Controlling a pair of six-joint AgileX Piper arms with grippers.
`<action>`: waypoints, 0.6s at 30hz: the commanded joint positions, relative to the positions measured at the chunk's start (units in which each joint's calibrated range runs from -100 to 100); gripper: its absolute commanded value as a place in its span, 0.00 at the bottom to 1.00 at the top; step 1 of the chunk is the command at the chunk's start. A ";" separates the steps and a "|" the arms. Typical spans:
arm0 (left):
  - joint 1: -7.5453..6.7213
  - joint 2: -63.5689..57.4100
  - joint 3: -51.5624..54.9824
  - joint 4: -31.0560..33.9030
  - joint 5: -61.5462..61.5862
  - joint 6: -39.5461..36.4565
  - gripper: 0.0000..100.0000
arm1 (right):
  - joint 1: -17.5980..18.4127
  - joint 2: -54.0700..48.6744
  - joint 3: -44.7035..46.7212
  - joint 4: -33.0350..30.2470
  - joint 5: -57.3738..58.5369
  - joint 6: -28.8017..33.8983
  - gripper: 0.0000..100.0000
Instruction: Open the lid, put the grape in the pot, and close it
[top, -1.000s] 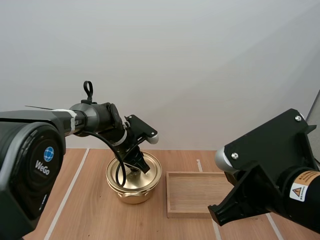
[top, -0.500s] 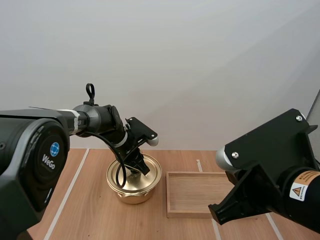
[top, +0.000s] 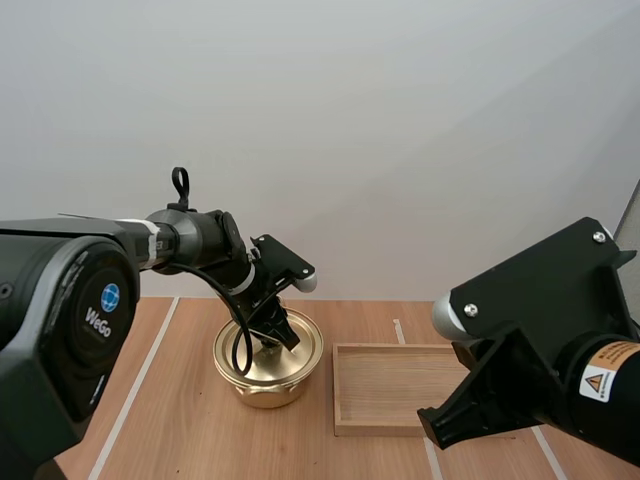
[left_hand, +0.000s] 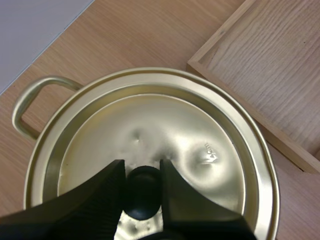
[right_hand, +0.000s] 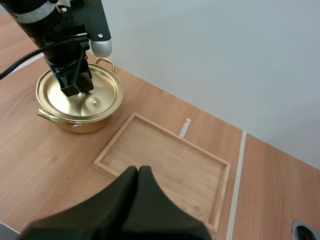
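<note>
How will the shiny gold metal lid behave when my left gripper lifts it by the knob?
Probably stiff and light: the gold metal lid looks thin, with dents. The round black knob in the left gripper is small and smooth, so the lid may swivel or tilt.

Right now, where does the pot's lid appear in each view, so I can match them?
High view: the lid sits on the pot, left of centre, under the left gripper.
Left wrist view: the lid, under the fingers pinching its knob.
Right wrist view: the lid, beyond the wooden tray, under the left gripper.
Shared landmark: the wooden tray beside the pot.
</note>
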 joint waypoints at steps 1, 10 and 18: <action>-0.21 -0.39 0.28 -0.81 3.14 0.06 0.23 | -0.15 -0.42 0.10 0.15 0.17 0.00 0.00; -0.21 -12.45 0.28 -0.81 12.81 -1.19 1.00 | -0.15 -0.42 0.10 0.25 -0.80 0.00 0.00; -0.21 -30.96 -0.35 -0.81 23.29 -2.40 1.00 | -0.15 -0.42 0.10 1.12 -2.52 0.00 0.00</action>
